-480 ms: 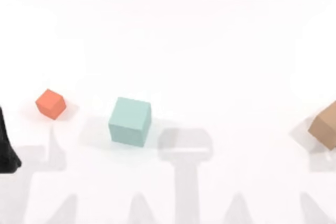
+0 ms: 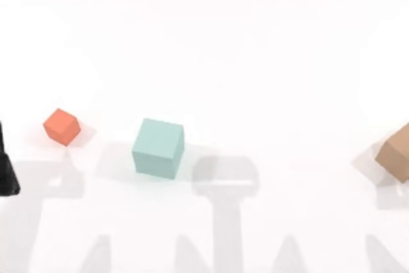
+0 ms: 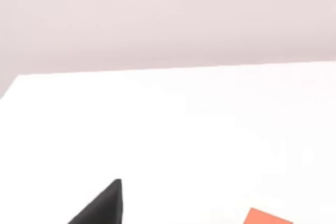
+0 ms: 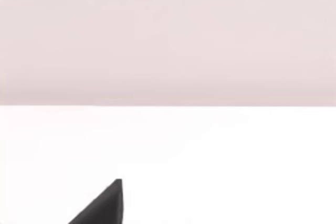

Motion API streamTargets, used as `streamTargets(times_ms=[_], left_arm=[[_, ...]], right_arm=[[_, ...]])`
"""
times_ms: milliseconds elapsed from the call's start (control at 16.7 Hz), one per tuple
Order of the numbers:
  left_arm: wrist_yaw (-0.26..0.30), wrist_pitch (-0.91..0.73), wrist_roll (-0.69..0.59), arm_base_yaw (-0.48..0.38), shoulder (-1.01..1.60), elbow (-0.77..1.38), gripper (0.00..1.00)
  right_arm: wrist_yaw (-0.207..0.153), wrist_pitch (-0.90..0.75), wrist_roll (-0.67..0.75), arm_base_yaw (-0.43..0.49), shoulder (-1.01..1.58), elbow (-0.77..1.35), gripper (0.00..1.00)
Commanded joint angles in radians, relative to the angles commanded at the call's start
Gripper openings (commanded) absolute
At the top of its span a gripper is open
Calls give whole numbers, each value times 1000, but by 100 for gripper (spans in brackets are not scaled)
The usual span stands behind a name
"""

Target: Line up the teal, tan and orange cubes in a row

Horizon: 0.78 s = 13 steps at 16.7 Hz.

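At the table's left edge my left gripper [image 2: 6, 171] sits near the orange cube [image 2: 61, 126]; its finger spread I cannot tell. The teal cube [image 2: 158, 148] lies mid-table and the tan cube [image 2: 396, 153] far right.

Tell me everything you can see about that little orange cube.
The orange cube is the smallest of the three blocks, a plain matte orange-red with no markings. It sits flat on the white table near the top view's left side, turned a little so a corner faces the camera. Nothing touches it: the teal cube stands apart to its right, and the left gripper is off at the left edge. The left wrist view catches only one corner of it.
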Motion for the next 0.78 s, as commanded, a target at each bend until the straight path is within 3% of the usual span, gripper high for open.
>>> streamTargets(times_ms=[780], left_arm=[[-4, -703, 258, -63, 1297, 974, 100]], right_arm=[[0, 0, 0, 0, 0, 0, 100]])
